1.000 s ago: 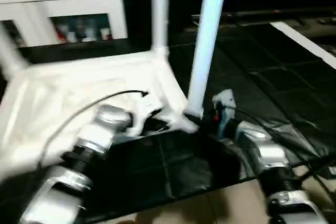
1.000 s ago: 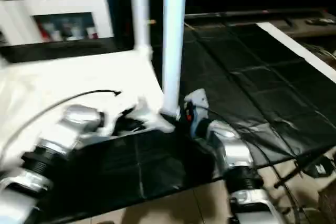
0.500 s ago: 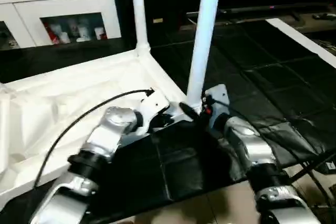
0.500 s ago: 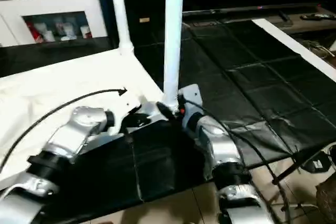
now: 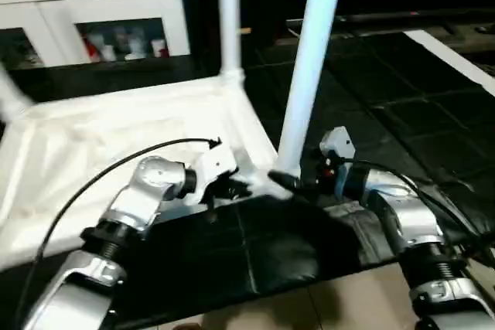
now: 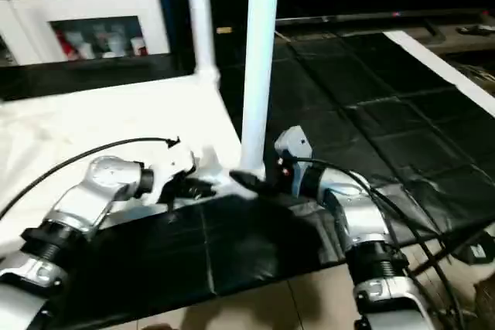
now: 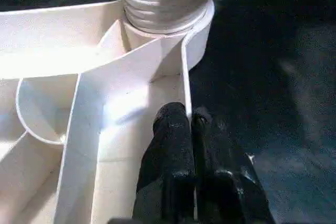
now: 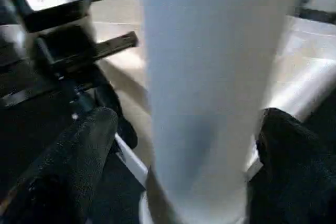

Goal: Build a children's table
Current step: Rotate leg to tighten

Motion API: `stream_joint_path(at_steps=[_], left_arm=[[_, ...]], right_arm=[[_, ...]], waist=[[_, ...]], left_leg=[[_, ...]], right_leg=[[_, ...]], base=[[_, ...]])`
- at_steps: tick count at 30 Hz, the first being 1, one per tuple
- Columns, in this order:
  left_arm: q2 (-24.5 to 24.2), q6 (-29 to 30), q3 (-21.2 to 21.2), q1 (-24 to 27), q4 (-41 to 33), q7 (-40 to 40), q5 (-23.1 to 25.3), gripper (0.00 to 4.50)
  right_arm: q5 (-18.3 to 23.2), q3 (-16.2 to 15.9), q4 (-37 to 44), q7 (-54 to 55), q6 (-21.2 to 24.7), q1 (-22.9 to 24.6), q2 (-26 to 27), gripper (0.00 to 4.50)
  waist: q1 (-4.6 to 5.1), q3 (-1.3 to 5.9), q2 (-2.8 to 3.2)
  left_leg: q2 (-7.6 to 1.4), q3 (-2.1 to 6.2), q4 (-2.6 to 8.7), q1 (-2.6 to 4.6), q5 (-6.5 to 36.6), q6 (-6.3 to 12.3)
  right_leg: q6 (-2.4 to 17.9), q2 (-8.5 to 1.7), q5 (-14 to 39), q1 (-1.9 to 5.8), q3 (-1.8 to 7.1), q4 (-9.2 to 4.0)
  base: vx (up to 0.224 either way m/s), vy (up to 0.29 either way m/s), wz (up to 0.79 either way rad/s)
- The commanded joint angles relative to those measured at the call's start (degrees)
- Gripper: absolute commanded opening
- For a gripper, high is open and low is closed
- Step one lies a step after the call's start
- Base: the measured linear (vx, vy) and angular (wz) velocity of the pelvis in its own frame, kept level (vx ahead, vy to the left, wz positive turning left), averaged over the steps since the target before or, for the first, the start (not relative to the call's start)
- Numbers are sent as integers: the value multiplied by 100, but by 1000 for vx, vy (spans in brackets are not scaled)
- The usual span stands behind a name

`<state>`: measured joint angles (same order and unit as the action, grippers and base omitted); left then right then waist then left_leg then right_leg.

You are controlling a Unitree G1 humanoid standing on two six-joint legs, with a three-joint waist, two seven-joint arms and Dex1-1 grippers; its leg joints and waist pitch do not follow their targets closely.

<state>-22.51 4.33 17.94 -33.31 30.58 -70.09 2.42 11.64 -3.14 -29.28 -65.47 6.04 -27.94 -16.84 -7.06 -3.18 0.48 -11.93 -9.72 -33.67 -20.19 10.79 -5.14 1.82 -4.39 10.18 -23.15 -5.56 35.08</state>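
The children's table point(image 5: 108, 141) lies upside down on a black mat, ribbed underside up. Its near leg point(image 5: 309, 75) stands upright in the near corner socket. A second leg point(image 5: 229, 21) stands at the far corner, and a third point(image 5: 11, 98) shows at the left edge. My left gripper point(image 5: 236, 187) is shut on the thin rim wall point(image 7: 184, 72) just beside that socket point(image 7: 163, 3). My right gripper point(image 5: 288, 182) is open at the base of the near leg point(image 8: 210, 77). Its fingers point(image 8: 84, 150) stand on either side of the leg, with a gap on one side.
A white cabinet point(image 5: 100, 13) with glass-fronted shelves stands at the back left. The black mat point(image 5: 255, 260) ends near me at a pale floor point(image 5: 348, 307). A white strip point(image 5: 456, 59) runs along the right. Black cables trail over both forearms.
My right gripper's fingers have spread apart around the base of the near leg. The left gripper keeps its hold on the rim. The camera has shifted slightly.
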Motion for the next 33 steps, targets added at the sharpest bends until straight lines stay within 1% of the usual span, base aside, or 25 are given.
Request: stream_joint_path(at_steps=[1,2,3,4,5,6,7,9,10,11,13,14,15,16,17,18,22,23,25,26,27,28,29,30,33], left_arm=[[-114,-404,295,-106,54,-563,64,0],[-114,-404,295,-106,54,-563,64,0],[-215,-539,368,-139,115,-822,78,0],[-215,-539,368,-139,115,-822,78,0],[-267,-602,406,-174,140,-986,81,0],[-273,-608,411,-179,142,-1004,80,0],[-282,-623,418,-191,153,-1040,78,0],[-338,-704,463,-247,193,-1230,38,0],[-349,-709,470,-255,193,-1263,25,0],[-353,-724,475,-263,204,-1279,24,0],[-359,-773,486,-284,243,-1312,27,0],[-364,-819,493,-298,276,-1337,32,0],[-366,-836,495,-303,290,-1353,34,0],[-368,-862,499,-310,311,-1376,37,0],[-368,-862,499,-310,311,-1376,37,0],[-375,-902,497,-320,352,-1420,41,0],[-369,-929,482,-334,410,-1432,32,0],[-369,-929,482,-334,410,-1432,32,0],[-362,-941,471,-344,465,-1417,27,0],[-363,-953,470,-348,488,-1412,26,0],[-358,-957,460,-364,534,-1381,30,0],[-354,-959,453,-375,565,-1359,34,0],[-344,-940,438,-391,595,-1333,32,0],[-341,-933,432,-396,605,-1324,32,0],[-322,-880,386,-436,684,-1315,21,0]], right_arm=[[51,-190,92,-497,77,-217,-173,445],[51,-190,92,-497,77,-217,-173,445],[20,-357,25,-834,102,-312,-276,445],[20,-357,25,-834,102,-312,-276,445],[-37,-467,-51,-1008,56,-392,-327,445],[-44,-479,-60,-1027,50,-401,-332,417],[-42,-496,-92,-1073,64,-429,-335,417],[-10,-564,-235,-1283,149,-559,-334,397],[-9,-586,-255,-1342,163,-580,-337,397],[-10,-601,-264,-1377,167,-590,-340,386],[-15,-639,-284,-1461,173,-612,-349,367],[-20,-674,-292,-1533,177,-623,-356,361],[-22,-693,-299,-1566,177,-631,-359,343],[-24,-722,-311,-1617,177,-644,-364,343],[-24,-722,-311,-1617,177,-644,-364,332],[-14,-826,-314,-1758,225,-665,-372,323],[-1,-892,-366,-1899,288,-684,-370,288],[-1,-892,-366,-1899,288,-684,-370,272],[7,-920,-341,-1960,339,-658,-374,265],[12,-930,-318,-1983,366,-643,-375,253],[24,-934,-289,-1998,386,-621,-370,253],[33,-935,-272,-2005,396,-609,-367,253],[44,-938,-250,-2008,407,-587,-362,236],[48,-939,-242,-2009,411,-580,-360,222],[118,-967,-139,-2023,506,-502,-342,215]], waist=[[-12,420,15],[-14,418,18],[-30,409,14],[-44,416,19],[-64,409,18],[-84,418,25],[-90,416,25],[-112,425,10],[-109,427,14],[-104,428,5],[-106,428,7],[-112,427,-10],[-120,430,-1],[-118,427,-14],[-120,429,-9],[-121,430,-16],[-127,427,-7],[-133,424,-5],[-135,426,5],[-134,427,-4],[-138,427,7],[-137,426,3],[-141,427,11],[-139,426,5],[-151,424,22]], left_leg=[[-154,7,351,6,885,394],[-153,7,352,8,897,388],[-155,4,354,8,933,375],[-154,6,354,18,944,367],[-161,4,357,16,952,350],[-164,2,358,31,958,325],[-170,1,360,37,954,310],[-162,7,357,20,915,292],[-168,10,362,16,898,286],[-168,10,355,7,877,290],[-158,5,352,6,871,298],[-160,2,350,8,860,298],[-164,6,351,10,859,296],[-162,5,352,7,867,300],[-161,8,352,5,846,292],[-165,8,354,6,842,298],[-168,8,354,10,863,296],[-171,7,354,14,895,280],[-172,12,357,7,898,269],[-166,8,353,9,898,276],[-165,10,354,11,897,272],[-168,11,356,13,903,264],[-166,10,355,17,918,255],[-163,8,354,14,919,252],[-163,10,357,23,965,227]], right_leg=[[1229,-396,906,349,311,-381],[1223,-394,938,347,309,-382],[1201,-404,1018,343,314,-393],[1197,-404,1058,345,309,-393],[1182,-412,1094,338,317,-395],[1180,-413,1112,331,318,-395],[1185,-413,1095,323,323,-391],[1226,-413,989,338,316,-364],[1229,-415,966,344,316,-360],[1247,-416,912,344,315,-348],[1233,-415,943,346,313,-360],[1215,-415,951,345,317,-362],[1207,-422,977,346,317,-359],[1203,-419,997,343,315,-365],[1183,-421,1013,349,314,-360],[1185,-422,1015,347,312,-361],[1180,-422,1067,339,313,-367],[1182,-426,1107,333,314,-374],[1176,-425,1104,338,314,-366],[1170,-421,1092,338,314,-371],[1162,-421,1099,337,314,-371],[1160,-422,1111,338,314,-374],[1162,-424,1129,334,314,-376],[1158,-419,1134,335,314,-379],[1135,-421,1190,334,314,-390]], base=[[0,0,0],[0,0,0],[0,0,0],[0,0,0],[0,0,0],[0,0,0],[0,0,0],[0,0,0],[0,0,0],[0,0,0],[0,0,0],[0,0,0],[0,0,0],[0,0,0],[0,0,0],[0,0,0],[0,0,0],[0,0,0],[0,0,0],[0,0,0],[0,0,0],[0,0,0],[0,0,0],[0,0,0],[0,0,0]])
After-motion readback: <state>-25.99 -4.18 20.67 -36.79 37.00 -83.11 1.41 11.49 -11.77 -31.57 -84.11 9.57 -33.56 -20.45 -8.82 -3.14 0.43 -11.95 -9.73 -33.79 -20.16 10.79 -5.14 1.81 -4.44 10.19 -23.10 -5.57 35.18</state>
